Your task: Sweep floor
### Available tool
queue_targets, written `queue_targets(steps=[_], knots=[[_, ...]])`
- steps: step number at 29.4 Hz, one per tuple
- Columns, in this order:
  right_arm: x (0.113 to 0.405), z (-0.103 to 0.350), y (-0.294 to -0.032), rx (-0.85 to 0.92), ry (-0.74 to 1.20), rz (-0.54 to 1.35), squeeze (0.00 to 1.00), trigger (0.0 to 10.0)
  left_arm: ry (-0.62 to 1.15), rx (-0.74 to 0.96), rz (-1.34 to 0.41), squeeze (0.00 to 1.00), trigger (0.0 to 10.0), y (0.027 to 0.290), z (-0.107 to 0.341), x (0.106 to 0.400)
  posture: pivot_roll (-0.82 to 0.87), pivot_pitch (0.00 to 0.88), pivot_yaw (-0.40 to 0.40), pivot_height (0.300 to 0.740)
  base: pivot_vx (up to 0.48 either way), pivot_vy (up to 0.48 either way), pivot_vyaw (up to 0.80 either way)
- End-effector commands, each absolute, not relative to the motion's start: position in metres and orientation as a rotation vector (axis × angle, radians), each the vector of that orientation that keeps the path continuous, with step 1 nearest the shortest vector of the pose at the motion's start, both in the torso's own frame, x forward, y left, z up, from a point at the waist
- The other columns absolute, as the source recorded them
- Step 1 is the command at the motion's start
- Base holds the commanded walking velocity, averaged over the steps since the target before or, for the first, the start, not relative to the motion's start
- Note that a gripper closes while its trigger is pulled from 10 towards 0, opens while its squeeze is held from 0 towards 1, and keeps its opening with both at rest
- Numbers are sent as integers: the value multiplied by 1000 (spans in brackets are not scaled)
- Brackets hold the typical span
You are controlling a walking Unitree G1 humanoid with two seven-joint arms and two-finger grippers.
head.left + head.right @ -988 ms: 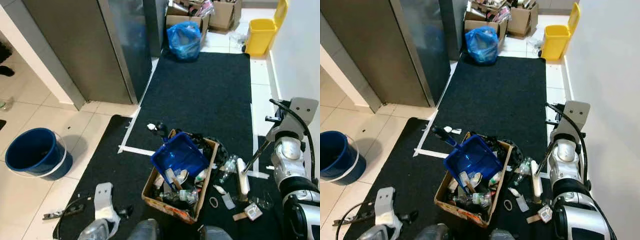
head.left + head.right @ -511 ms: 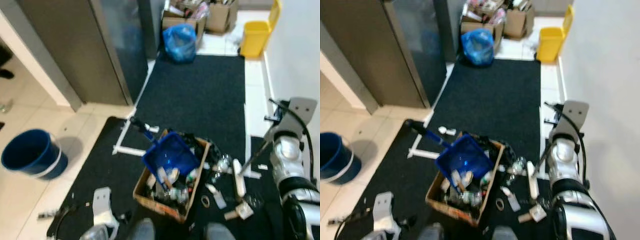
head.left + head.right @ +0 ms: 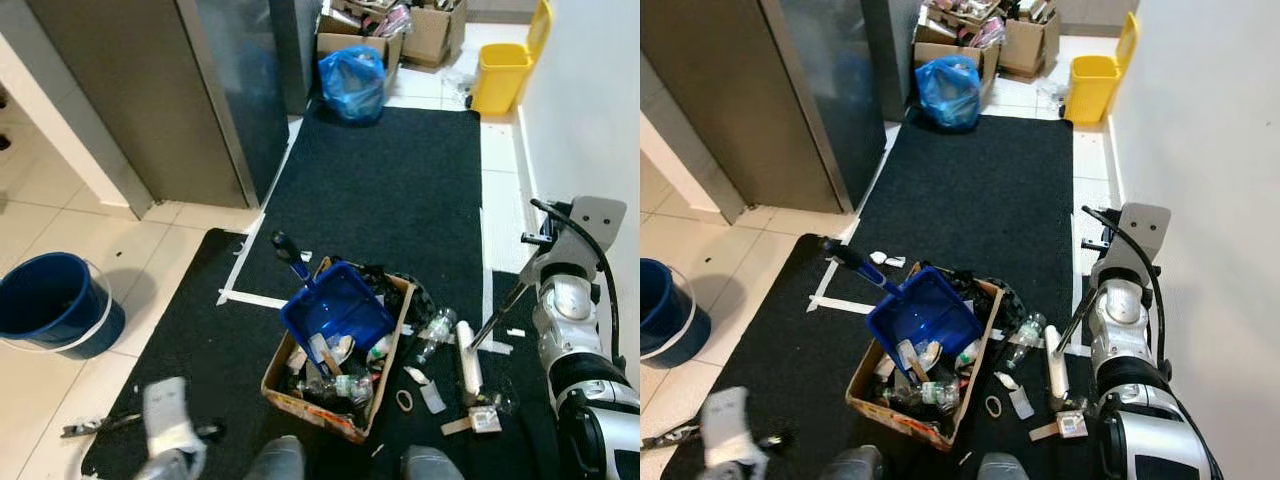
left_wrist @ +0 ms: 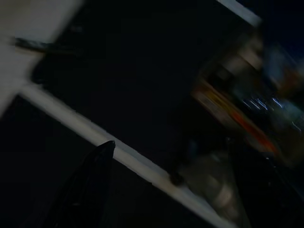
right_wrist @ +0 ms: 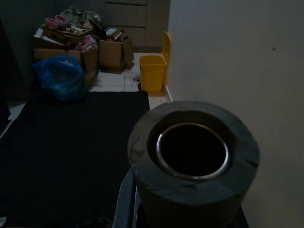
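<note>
Left eye view: black carpet (image 3: 400,190) runs up the middle of the floor, white tiles (image 3: 60,225) at 9 o'clock and a strip along the white wall (image 3: 590,110) at 3 o'clock. Grey metal cabinet (image 3: 170,90) at 11 o'clock. At 12 o'clock a blue bag (image 3: 351,71), cardboard boxes (image 3: 430,25) behind it, yellow bin (image 3: 503,65) at 1 o'clock. Blue bucket (image 3: 52,305) on tiles at 8 o'clock. Centre, low: open cardboard box (image 3: 300,395) full of rubbish, blue dustpan (image 3: 335,310) resting tilted on top, handle pointing to 11 o'clock. Loose litter on carpet at 5 o'clock beside the box, with the broom head (image 3: 467,358) lying among it, stick (image 3: 497,312) rising toward the right arm (image 3: 570,310). Right wrist view: right gripper (image 5: 142,199) clenched around the broom handle end (image 5: 193,159), a grey tube seen end-on. Left gripper (image 4: 90,183) dark and blurred over carpet; cannot tell its fingers' state. White tape line (image 3: 255,298) on carpet at 9 o'clock of the box.
</note>
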State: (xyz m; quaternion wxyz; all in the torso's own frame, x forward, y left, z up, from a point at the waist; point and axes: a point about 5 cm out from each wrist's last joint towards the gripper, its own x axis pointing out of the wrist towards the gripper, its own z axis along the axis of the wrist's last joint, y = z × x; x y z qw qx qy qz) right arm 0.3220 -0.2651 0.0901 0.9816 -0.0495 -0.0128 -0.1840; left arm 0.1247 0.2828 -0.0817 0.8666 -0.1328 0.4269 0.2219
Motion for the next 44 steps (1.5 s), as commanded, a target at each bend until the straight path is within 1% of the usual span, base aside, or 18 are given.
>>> queue_targets(steps=[1, 2, 5, 8, 9, 13, 14, 19, 22, 23, 24, 26, 30, 31, 36, 38, 41, 44], knots=[[327, 100, -265, -107, -63, -361, 0, 10000, 781, -296, 605, 0, 10000, 313, -67, 126, 110, 0, 14, 740, 0, 0, 0], [327, 100, -265, -107, -63, -361, 0, 10000, 781, -296, 605, 0, 10000, 313, -67, 126, 110, 0, 14, 740, 0, 0, 0], [327, 100, -265, -110, -60, -358, 0, 10000, 692, -288, 676, 0, 10000, 335, -53, 131, 110, 0, 14, 740, 0, 0, 0], [329, 101, -266, -113, -57, -353, 0, 10000, 478, -291, 684, 0, 10000, 363, -22, 153, 120, 0, 7, 740, 0, 0, 0], [329, 101, -266, -113, -57, -353, 0, 10000, 478, -291, 684, 0, 10000, 363, -22, 153, 120, 0, 7, 740, 0, 0, 0], [330, 101, -265, -114, -54, -349, 0, 10000, 174, -268, 507, 0, 10000, 374, 26, 201, 128, 0, 4, 740, 0, 0, 0], [330, 101, -265, -114, -54, -349, 0, 10000, 174, -268, 507, 0, 10000, 374, 26, 201, 128, 0, 4, 740, 0, 0, 0], [330, 101, -265, -112, -50, -346, 0, 10000, -104, -299, 395, 0, 10000, 379, 75, 237, 131, 0, 1, 740, 0, 0, 0], [330, 101, -265, -112, -49, -346, 0, 10000, -182, -314, 357, 0, 10000, 379, 90, 247, 132, 0, 2, 740, 0, 0, 0], [331, 101, -265, -111, -47, -347, 0, 10000, -285, -330, 252, 0, 10000, 374, 113, 263, 131, 0, 0, 740, 0, 0, 0], [331, 101, -265, -111, -47, -347, 0, 10000, -285, -330, 252, 0, 10000, 374, 113, 263, 131, 0, 0, 740, 0, 0, 0], [331, 101, -265, -110, -44, -349, 0, 10000, -380, -314, 20, 0, 10000, 358, 149, 287, 131, 0, 1, 740, 0, 0, 0], [330, 99, -264, -109, -42, -350, 0, 10000, -428, -290, -188, 0, 10000, 344, 172, 298, 125, 0, 3, 740, 0, 0, 0], [329, 98, -265, -108, -40, -352, 0, 10000, -466, -290, -328, 0, 10000, 337, 186, 296, 125, 0, 4, 740, 0, 0, 0], [328, 97, -266, -107, -38, -356, 0, 10000, -521, -307, -473, 0, 10000, 331, 205, 291, 125, 0, 6, 740, 0, 0, 0], [327, 97, -266, -105, -38, -359, 0, 10000, -535, -318, -652, 0, 10000, 320, 220, 282, 130, 0, 7, 740, 0, 0, 0], [328, 97, -266, -105, -38, -361, 0, 10000, -463, -308, -942, 0, 10000, 293, 229, 265, 130, 0, 7, 740, 0, 0, 0], [328, 97, -266, -104, -39, -361, 0, 10000, -388, -296, -1047, 0, 10000, 278, 223, 259, 139, 0, 7, 740, 0, 0, 0]])
